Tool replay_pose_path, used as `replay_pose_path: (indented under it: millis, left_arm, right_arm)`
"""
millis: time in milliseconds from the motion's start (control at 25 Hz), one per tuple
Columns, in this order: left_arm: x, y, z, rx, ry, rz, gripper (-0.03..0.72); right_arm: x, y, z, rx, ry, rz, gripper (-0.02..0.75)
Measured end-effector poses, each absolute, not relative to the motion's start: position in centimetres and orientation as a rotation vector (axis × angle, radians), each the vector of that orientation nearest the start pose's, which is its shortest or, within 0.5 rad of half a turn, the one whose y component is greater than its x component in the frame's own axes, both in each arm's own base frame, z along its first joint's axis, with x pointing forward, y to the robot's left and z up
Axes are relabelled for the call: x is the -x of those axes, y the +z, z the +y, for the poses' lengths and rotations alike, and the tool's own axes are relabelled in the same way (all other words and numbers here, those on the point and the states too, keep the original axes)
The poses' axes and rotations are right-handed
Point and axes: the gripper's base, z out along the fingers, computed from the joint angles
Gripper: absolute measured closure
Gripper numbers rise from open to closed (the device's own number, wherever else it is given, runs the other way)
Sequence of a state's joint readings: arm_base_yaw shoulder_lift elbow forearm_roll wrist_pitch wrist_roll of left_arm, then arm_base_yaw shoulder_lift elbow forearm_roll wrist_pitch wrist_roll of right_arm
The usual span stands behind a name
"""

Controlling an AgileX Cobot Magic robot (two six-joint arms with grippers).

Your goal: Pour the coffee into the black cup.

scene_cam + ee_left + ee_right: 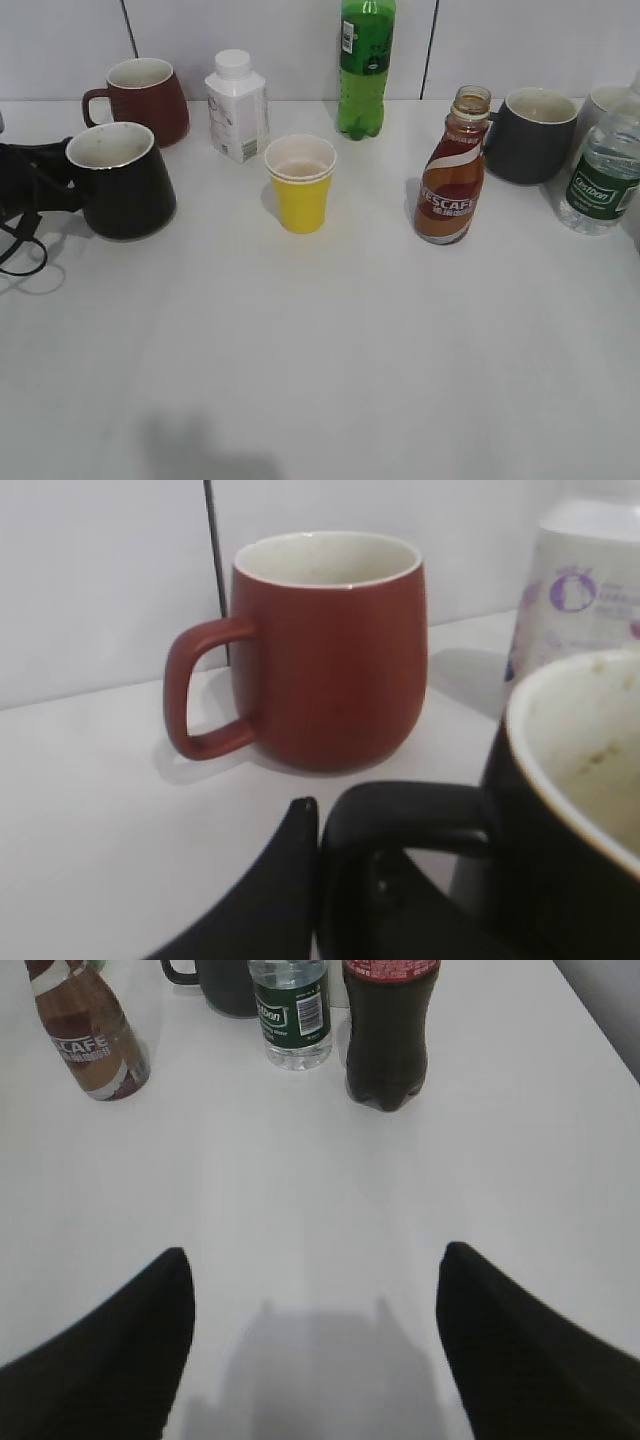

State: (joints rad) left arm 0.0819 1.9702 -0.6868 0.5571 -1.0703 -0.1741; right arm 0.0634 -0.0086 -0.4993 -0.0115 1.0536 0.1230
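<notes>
The black cup (125, 185) is at the left of the table, its off-white inside showing. My left gripper (40, 175) is shut on its black loop handle. In the left wrist view one finger lies outside the handle (400, 810) and the gripper (335, 830) clamps it, with the cup (570, 810) at the right. The coffee bottle (452, 185), brown with a Nescafe label and no cap, stands upright at centre right and also shows in the right wrist view (95, 1045). My right gripper (312, 1260) is open and empty above bare table, out of the exterior view.
A yellow paper cup (300, 185) stands mid-table. A maroon mug (140, 100), white bottle (237, 105) and green soda bottle (366, 65) line the back. A dark grey mug (535, 135) and water bottle (605, 170) stand at the right, with a dark cola bottle (390, 1030) beside them.
</notes>
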Motion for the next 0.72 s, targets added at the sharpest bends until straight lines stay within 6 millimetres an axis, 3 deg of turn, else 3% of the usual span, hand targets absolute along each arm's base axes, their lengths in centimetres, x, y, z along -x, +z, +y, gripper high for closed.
replay_pose_path:
  millis: [480,720]
  left_arm:
    - [-33.3,13.4,-2.7,-0.446,-0.446,1.653,0.643]
    - [-32.5,16.2,-4.2,-0.563,-0.528,1.575,0.643]
  right_arm:
    - [0.6,27.8,-0.1,-0.061,0.104,2.030,0.150]
    - [0.6,27.8,-0.1,-0.061,0.104,2.030,0.150]
